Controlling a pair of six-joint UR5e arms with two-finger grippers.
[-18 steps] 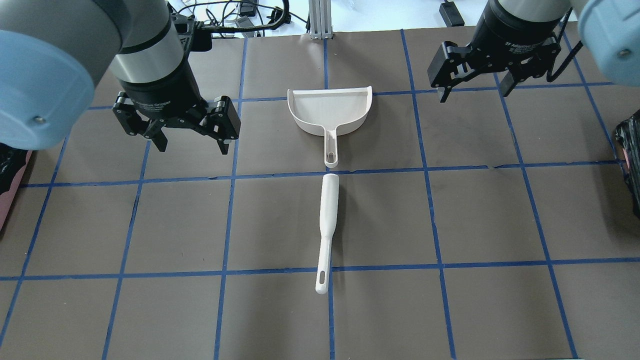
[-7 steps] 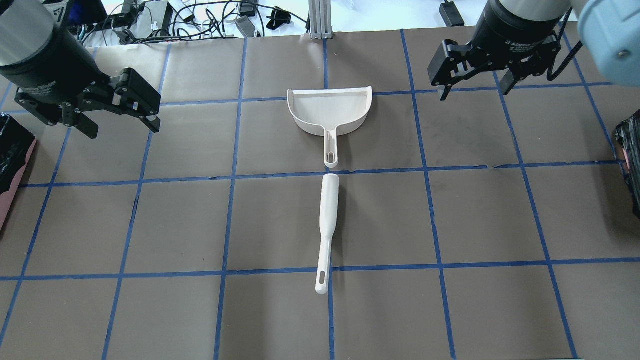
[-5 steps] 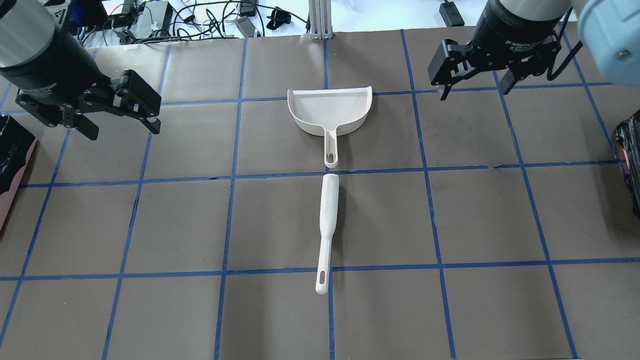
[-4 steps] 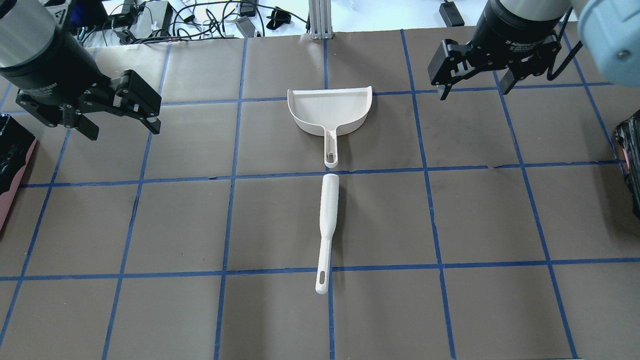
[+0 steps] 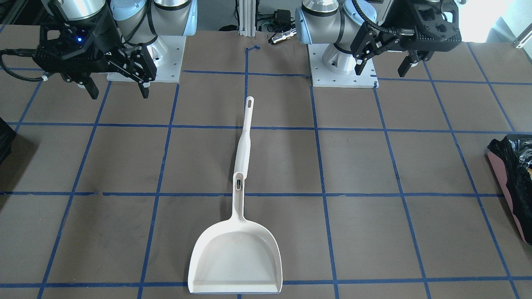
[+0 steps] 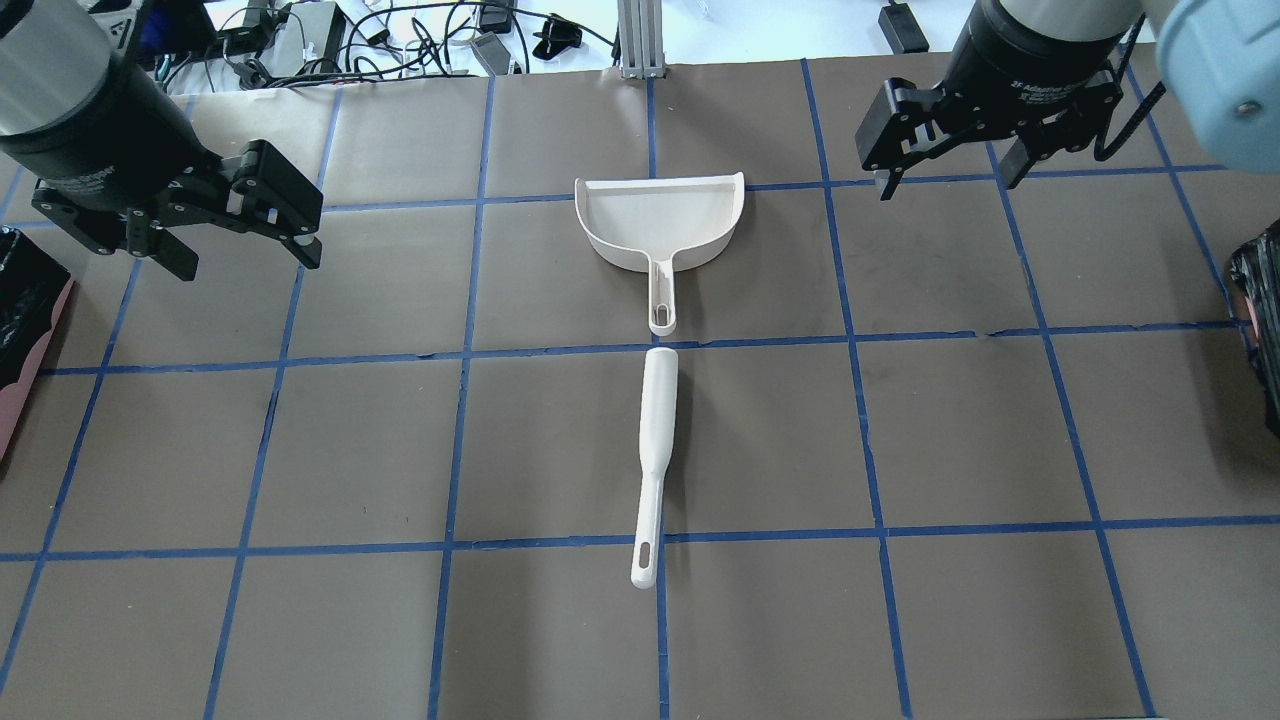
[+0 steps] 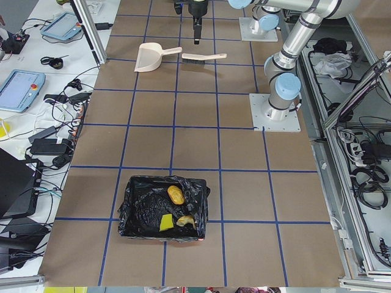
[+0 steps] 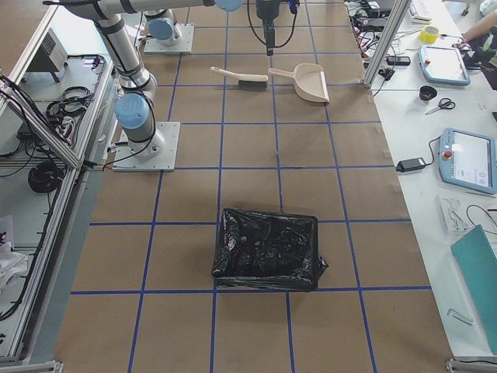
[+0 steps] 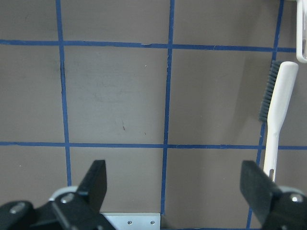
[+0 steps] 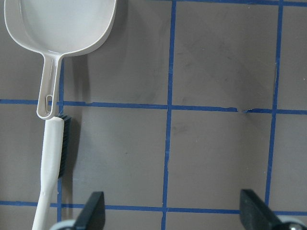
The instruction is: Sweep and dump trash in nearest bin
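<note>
The trash lies inside the bin [image 7: 140, 210] at the table's left end: a brown lump [image 7: 176, 195], a tan bread-like piece [image 7: 186, 221] and a yellow sponge [image 7: 165, 223] on the black bag. That bin shows at the edges of the overhead view [image 6: 22, 340] and the front view [image 5: 513, 187]. My left gripper [image 6: 247, 264] is open and empty above the table's far left. My right gripper [image 6: 948, 185] is open and empty at the far right. Both wrist views show open fingers [image 9: 96, 182] [image 10: 254, 206] over the table.
A white dustpan [image 6: 660, 225] lies empty at the table's middle, handle toward me. A white brush [image 6: 655, 440] lies in line with it, just in front of the handle. A second bag-lined bin [image 8: 268, 249] stands at the table's right end. Cables lie beyond the far edge.
My left arm swung from near the dustpan's left side out to the far left of the table, gripper still open, and now holds still. The right arm has not moved.
</note>
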